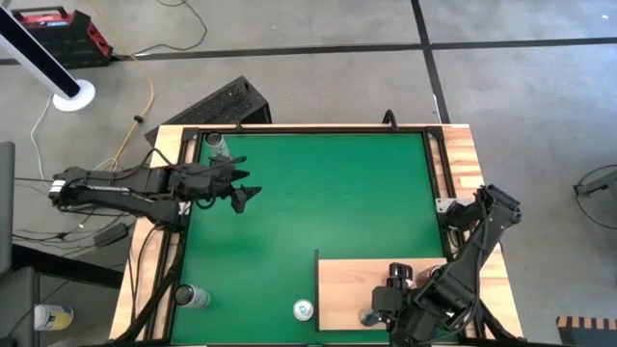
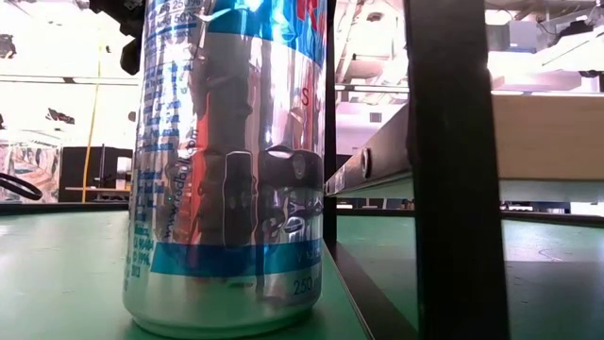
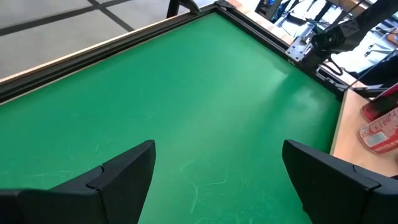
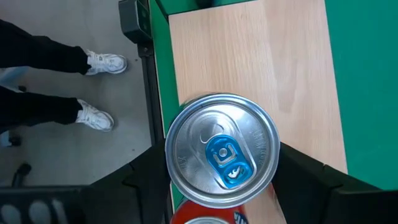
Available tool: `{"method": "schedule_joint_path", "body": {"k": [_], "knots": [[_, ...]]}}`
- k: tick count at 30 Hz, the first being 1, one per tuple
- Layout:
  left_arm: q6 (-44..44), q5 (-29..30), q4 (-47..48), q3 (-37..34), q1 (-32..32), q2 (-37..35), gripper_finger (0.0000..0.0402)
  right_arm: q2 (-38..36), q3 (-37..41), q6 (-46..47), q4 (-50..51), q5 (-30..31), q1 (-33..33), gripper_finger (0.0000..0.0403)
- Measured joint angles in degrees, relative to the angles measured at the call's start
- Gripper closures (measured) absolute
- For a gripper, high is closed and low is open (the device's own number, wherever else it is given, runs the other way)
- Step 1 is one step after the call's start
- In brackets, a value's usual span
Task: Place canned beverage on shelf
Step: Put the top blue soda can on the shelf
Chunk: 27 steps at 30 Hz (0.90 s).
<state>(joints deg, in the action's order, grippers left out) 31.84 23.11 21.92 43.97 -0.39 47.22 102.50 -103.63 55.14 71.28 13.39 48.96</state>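
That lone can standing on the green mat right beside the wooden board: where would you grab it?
Grip the can across its round side wall, about halfway up, coming from above or from the open green side. It stands upright, and the shelf edge is close on one side, so a finger there would probably be cramped. The left gripper is open and empty.
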Motion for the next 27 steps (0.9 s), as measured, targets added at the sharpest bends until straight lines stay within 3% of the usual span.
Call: {"method": "schedule_joint_path", "body": {"k": [27], "knots": [[-1.3, -0.1, 0.0, 0.0, 0.0, 0.0, 0.0068, 3.4, 0.0, -2.7, -1.3, -3.2, -1.4, 0.0145]]}}
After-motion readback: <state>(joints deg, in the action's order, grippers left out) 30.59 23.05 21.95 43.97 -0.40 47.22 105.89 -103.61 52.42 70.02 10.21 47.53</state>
